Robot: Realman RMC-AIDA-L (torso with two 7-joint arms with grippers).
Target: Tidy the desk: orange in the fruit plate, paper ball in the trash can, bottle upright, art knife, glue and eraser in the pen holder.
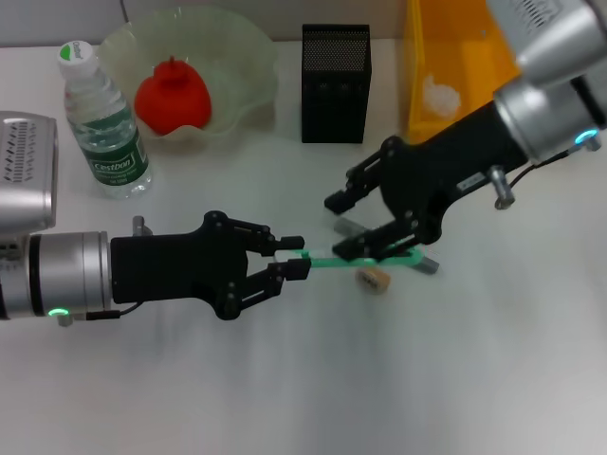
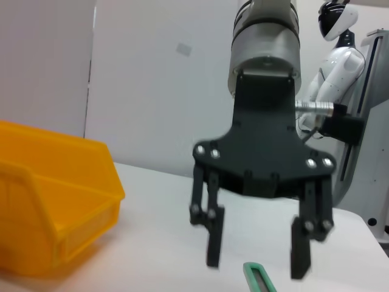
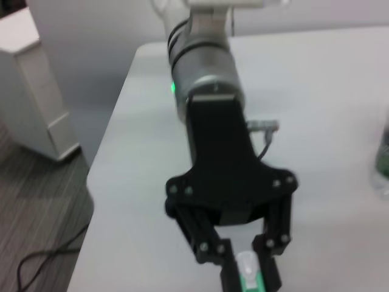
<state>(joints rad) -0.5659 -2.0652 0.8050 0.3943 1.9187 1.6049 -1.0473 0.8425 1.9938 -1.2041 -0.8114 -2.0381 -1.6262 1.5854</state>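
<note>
- Head view: the left gripper (image 1: 292, 256) is in the middle of the frame. Its jaws are closed on one end of the art knife (image 1: 332, 260).
- The knife points to the right, toward the right gripper (image 1: 343, 226). Those jaws are open around its other end. I think this is so the knife can pass from one arm to the other, and the left arm can then take it to the pen holder (image 1: 335, 85) at the top middle.
- The eraser (image 1: 375, 278) lies on the bench (image 1: 285, 379), just below the knife.
- The orange (image 1: 171, 95) sits in the fruit plate (image 1: 256, 57) at the upper left, and the bottle (image 1: 102, 123) stands upright beside it.
- The paper ball (image 1: 439, 95) is in the trash can (image 1: 427, 114) at the upper right.
- Left wrist view: the right gripper (image 2: 256, 255) hangs down with its jaws wide apart. The knife (image 2: 258, 280) pokes up between them at the bottom. The trash can (image 2: 55, 201) is at the left.
- Right wrist view: the left gripper (image 3: 249, 277) is at the bottom middle, and its jaws pinch the knife (image 3: 248, 264).
</note>
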